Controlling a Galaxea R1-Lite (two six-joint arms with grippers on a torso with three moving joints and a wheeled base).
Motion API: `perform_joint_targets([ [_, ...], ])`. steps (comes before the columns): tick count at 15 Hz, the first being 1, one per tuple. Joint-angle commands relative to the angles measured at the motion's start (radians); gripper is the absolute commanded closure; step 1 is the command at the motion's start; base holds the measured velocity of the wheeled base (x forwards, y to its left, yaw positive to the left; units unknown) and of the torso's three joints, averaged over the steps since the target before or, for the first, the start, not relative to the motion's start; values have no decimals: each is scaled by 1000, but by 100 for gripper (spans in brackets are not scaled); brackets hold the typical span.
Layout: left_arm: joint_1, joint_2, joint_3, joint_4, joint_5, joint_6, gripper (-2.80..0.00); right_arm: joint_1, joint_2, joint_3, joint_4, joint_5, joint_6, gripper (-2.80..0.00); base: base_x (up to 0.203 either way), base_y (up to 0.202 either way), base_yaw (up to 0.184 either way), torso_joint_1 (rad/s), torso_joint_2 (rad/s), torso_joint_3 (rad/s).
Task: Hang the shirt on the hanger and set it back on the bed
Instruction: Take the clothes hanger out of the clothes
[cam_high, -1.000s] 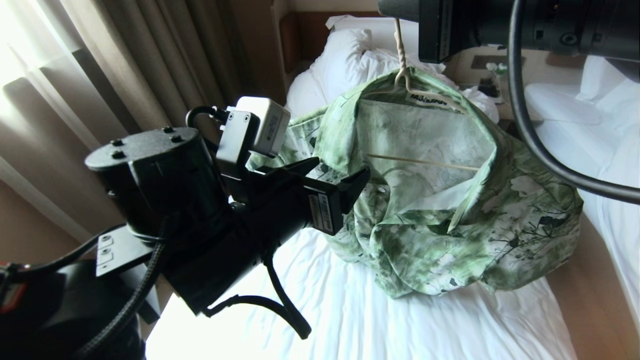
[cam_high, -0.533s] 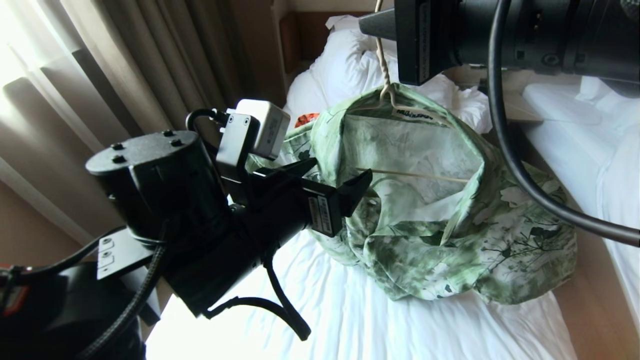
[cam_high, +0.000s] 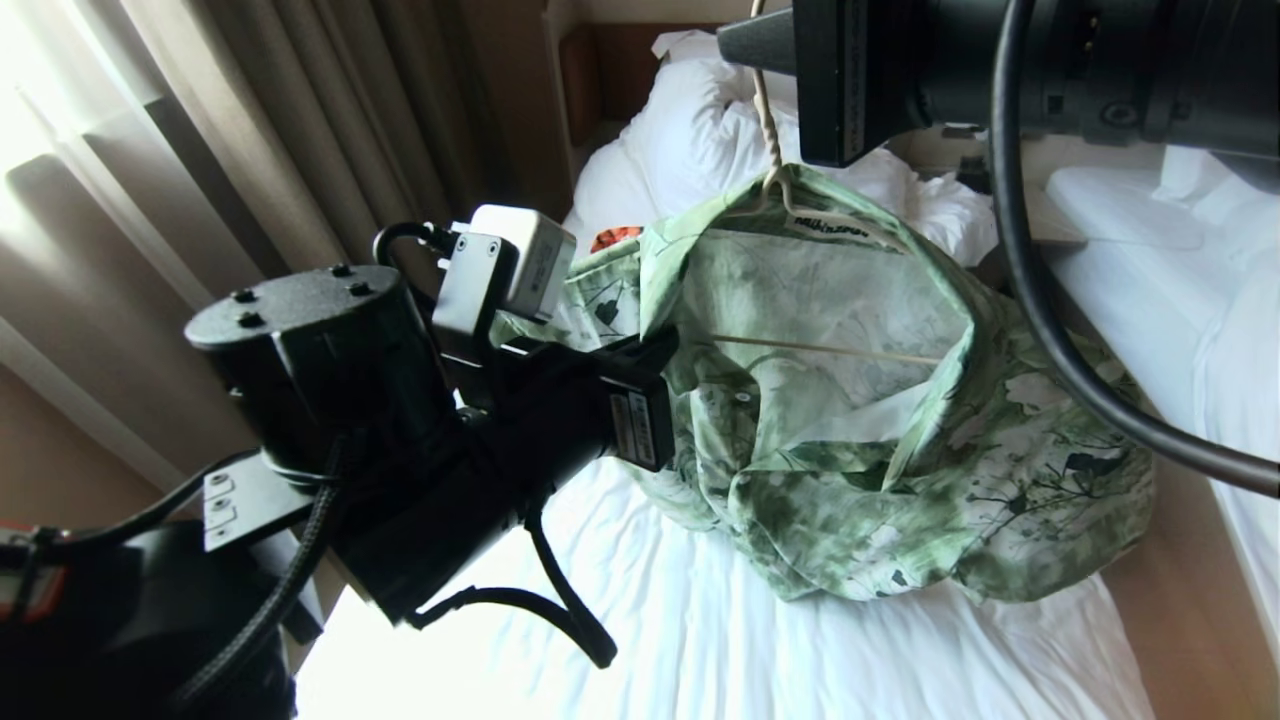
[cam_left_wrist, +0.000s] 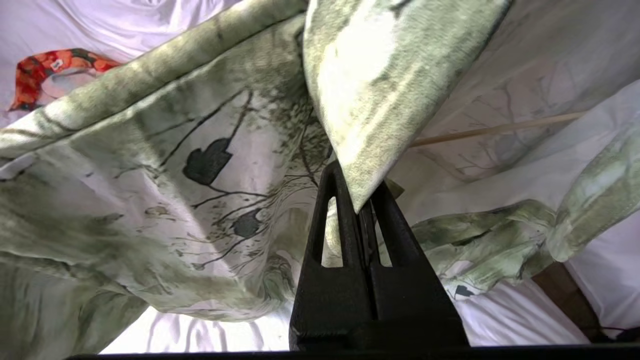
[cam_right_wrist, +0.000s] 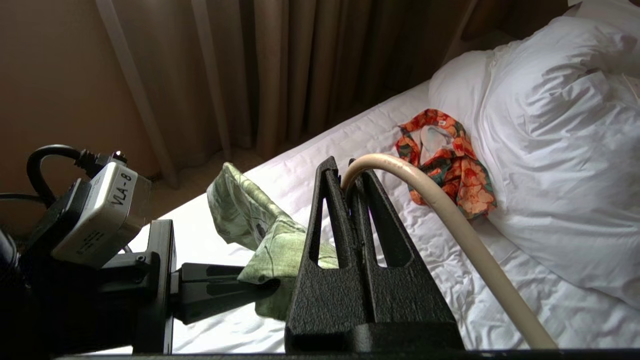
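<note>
The shirt (cam_high: 860, 400) is draped over the hanger (cam_high: 790, 200) and held above the bed (cam_high: 720, 640), its lower folds bunched and touching the white sheet; the hanger's crossbar can be seen through the open front, and the collar sits at the hook's base. The hanger's hook is pinched between the pressed-together fingers of the right gripper (cam_right_wrist: 352, 175), so the whole load is carried from the top. The front edge of the shirt, on the robot's left, is clamped by the left gripper (cam_left_wrist: 357, 197), whose fingers are closed on a pointed fold of fabric. Beyond the shirt, an orange floral garment (cam_right_wrist: 445, 160) lies on the sheet beside a white pillow (cam_right_wrist: 550, 140), with curtains (cam_high: 300, 130) behind. By judgement, the shirt is on the hanger but hangs unevenly, so straightening and laying down remain. Several risks are seen: if the left gripper's pull is made too hard, the shirt could be dragged off the hanger's shoulder; the thin hook could twist or slip in the right gripper's narrow pinch; and if the hanger is lowered while the hem is crumpled, the shirt could be left creased beneath it.
</note>
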Motion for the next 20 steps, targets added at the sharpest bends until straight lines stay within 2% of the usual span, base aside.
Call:
perform_joint_targets([
  [1,18,-7,-4,-8,1,0,0,0,-14,13,-1,-1,-2,0,0,0,0,0,0,0],
  [3,38,-28,-11,-12,1,7,0,-12,-28,29,-1,-1,-2,0,0,0,0,0,0,0],
  [7,79,-77,-20,-5,-2,33,0,-114,-36,30,-5,5,-3,0,0,0,0,0,0,0],
  [10,177,-65,-49,-3,-9,44,0,-171,-49,23,-4,14,-11,0,0,0,0,0,0,0],
  [17,377,-35,-132,73,-67,42,0,-212,-42,21,-5,16,-23,0,0,0,0,0,0,0],
  [20,411,-16,-159,99,-81,21,0,-227,-32,21,-5,16,-23,0,0,0,0,0,0,0],
])
